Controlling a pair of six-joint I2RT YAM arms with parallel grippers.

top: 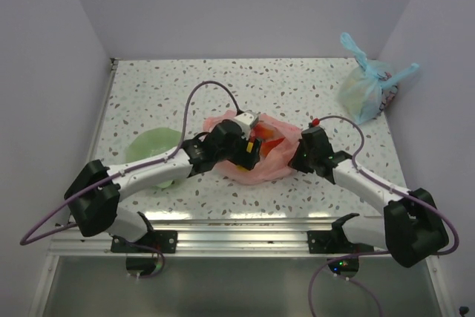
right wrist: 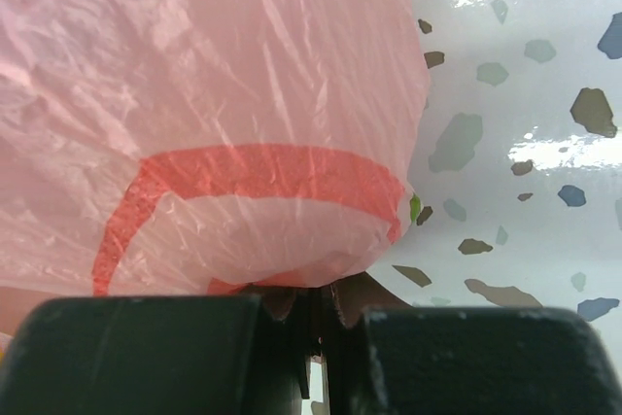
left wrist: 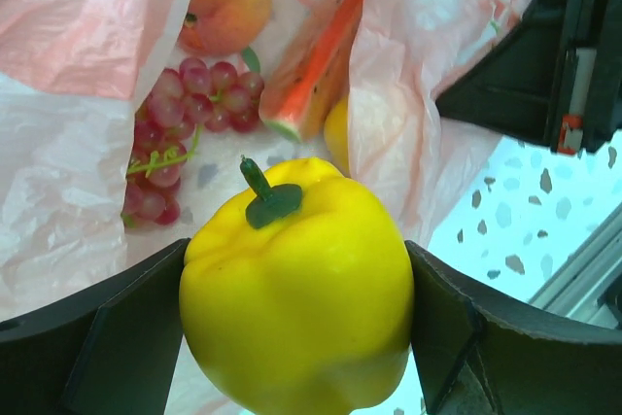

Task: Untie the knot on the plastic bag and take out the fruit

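The plastic bag (top: 271,157) is seen lying crumpled at the middle of the surface (top: 297,87), between the two tools. In the left wrist view its mouth is spread open, and the thin pink film (left wrist: 78,17) is folded back on both sides. Inside the opening a dark red grape cluster (left wrist: 185,114) is seen on the left. A watermelon slice (left wrist: 316,60) is propped at a tilt beside it, and a peach (left wrist: 225,12) lies behind them. A second, smaller yellow piece (left wrist: 337,133) is partly hidden just under the slice.

A yellow fruit (left wrist: 296,289) with a short green stem is held in front of the opening. It is clamped from both sides by the left tool (left wrist: 296,313), whose black fingers (left wrist: 126,337) are pressed against its flanks. In the top view this tool (top: 249,150) is placed over the left part of the bag.

The right tool (top: 300,155) is set at the bag's right edge. In its own view the fingers (right wrist: 146,357) are brought nearly together and a bunch of the pink film (right wrist: 194,94) is pinched in the narrow slit between them (right wrist: 316,328). A curved red print is visible on the film.

A green bowl (top: 152,146) is found on the left of the surface, partly covered by the left arm. A light blue bag (top: 367,87) with tied ears is placed well apart at the far right corner.
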